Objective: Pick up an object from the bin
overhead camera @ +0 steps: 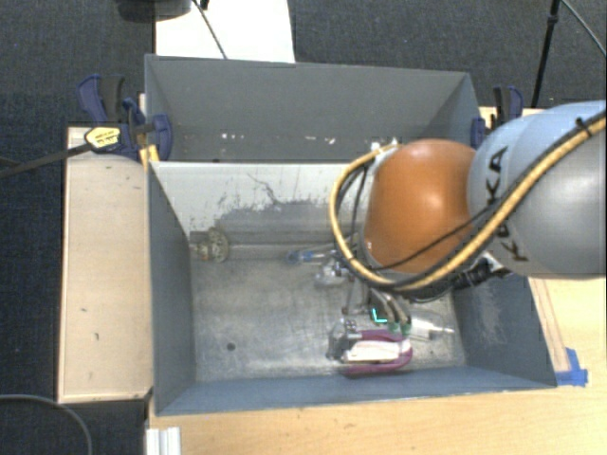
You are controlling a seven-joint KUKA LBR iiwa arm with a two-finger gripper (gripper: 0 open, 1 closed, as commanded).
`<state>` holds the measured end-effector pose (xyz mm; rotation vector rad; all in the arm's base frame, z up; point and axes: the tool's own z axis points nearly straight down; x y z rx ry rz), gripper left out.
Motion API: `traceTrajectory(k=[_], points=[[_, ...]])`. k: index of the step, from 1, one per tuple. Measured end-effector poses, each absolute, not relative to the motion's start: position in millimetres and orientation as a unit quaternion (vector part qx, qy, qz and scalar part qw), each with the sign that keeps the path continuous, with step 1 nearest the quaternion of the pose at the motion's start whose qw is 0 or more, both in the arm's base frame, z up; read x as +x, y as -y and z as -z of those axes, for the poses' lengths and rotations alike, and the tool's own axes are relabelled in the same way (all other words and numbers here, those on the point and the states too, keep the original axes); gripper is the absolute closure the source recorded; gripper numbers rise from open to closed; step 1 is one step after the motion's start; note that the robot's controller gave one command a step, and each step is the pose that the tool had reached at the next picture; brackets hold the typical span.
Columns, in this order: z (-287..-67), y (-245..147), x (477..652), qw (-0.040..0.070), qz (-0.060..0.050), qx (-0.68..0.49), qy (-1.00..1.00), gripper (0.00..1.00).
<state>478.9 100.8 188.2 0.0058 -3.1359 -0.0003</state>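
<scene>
The gripper (363, 333) is hovering just over one purple-and-white object (379, 355) lying by the bin's (285, 112) front wall; its width I cannot tell. One grey lump (211, 245) is sitting far left of it

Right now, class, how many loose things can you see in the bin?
4: a brownish lump back left, a bluish bit mid-back, a purple-and-white thing at the front, a white piece right of it. The arm may hide more.

arm (555, 192) reaches in from right, orange wrist cover (422, 202) uppermost, cables (343, 221) looped round it; gripper (365, 332) points down, low, near side, right of centre.
</scene>
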Motion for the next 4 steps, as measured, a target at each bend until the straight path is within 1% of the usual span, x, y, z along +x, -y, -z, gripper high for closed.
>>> traceTrajectory(k=[1,2,3,4], points=[[-142,-34,480.7,0.001,-0.001,-0.088,0.996,0.00],[-83,-8,487.2,-0.005,0.001,-0.058,0.998,0.00],[-82,-9,481.6,0.008,0.000,-0.059,0.998,1.00],[-211,18,479.4,-0.004,0.000,-0.049,0.999,1.00]])
